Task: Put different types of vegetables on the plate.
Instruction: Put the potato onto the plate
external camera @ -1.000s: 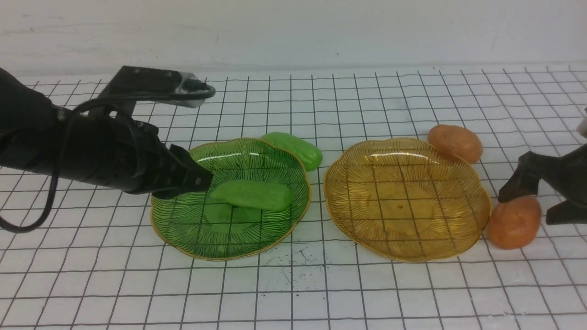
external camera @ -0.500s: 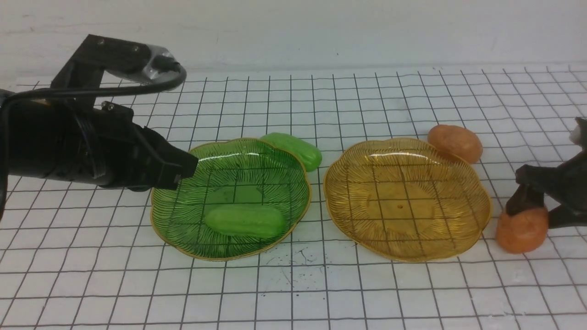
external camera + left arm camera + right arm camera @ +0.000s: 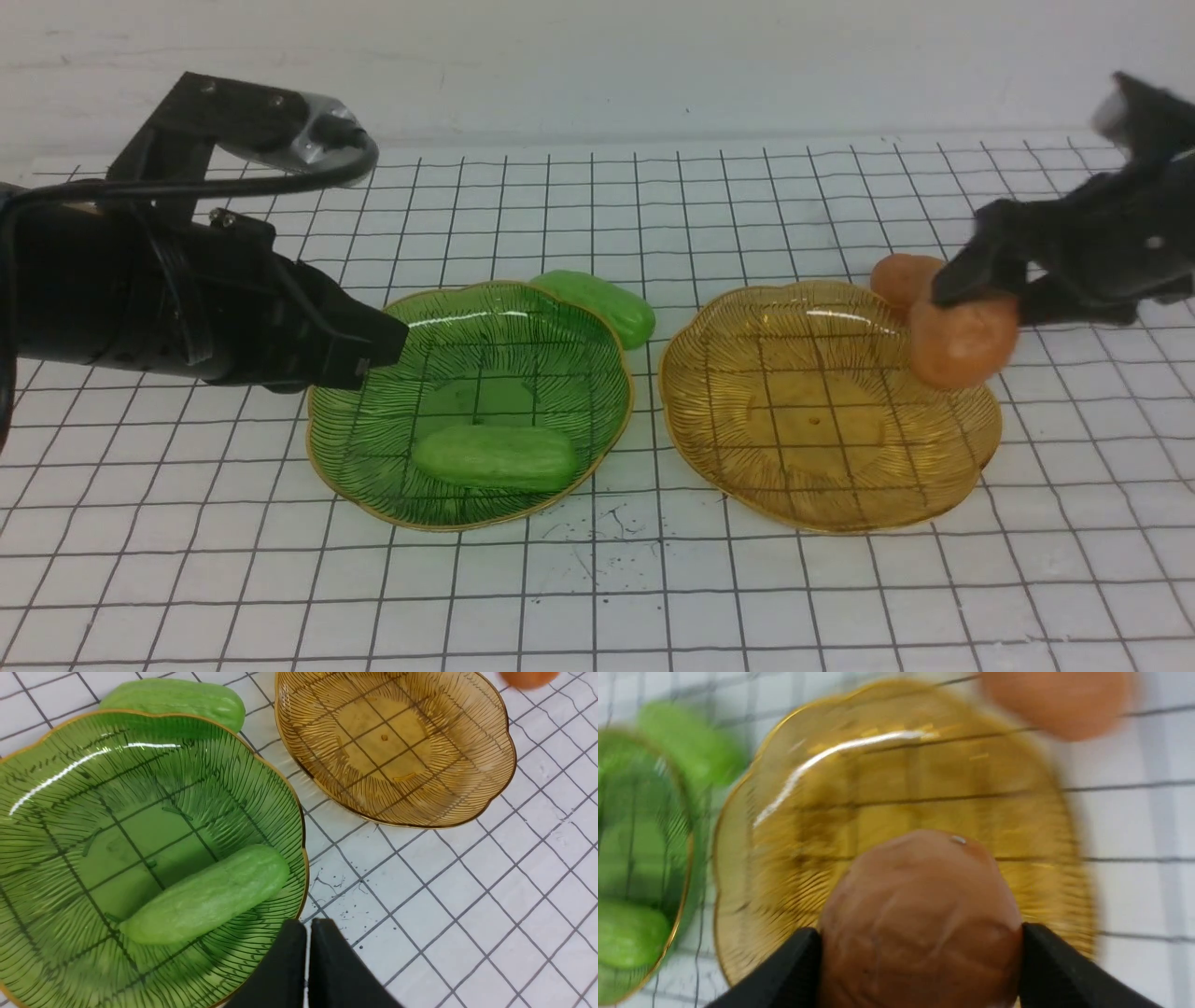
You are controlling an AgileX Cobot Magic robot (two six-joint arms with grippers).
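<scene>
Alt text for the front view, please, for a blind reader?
The right end effector holds an orange potato over the amber plate. A cucumber lies in the green plate, the shut left end effector by its rim.

Setting: white desk (image 3: 597,607) with a black grid, plain wall (image 3: 597,65) behind.
Desk surface ruled by thin black lines into squares; dark specks (image 3: 597,537) and scratches near front centre. Wall off-white, bare, meets desk's far edge. Light even, soft.

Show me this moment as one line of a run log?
left claw: shut, empty | right claw: gripping potato above amber plate | cucumber in green plate | second cucumber, second potato outside plates
</scene>
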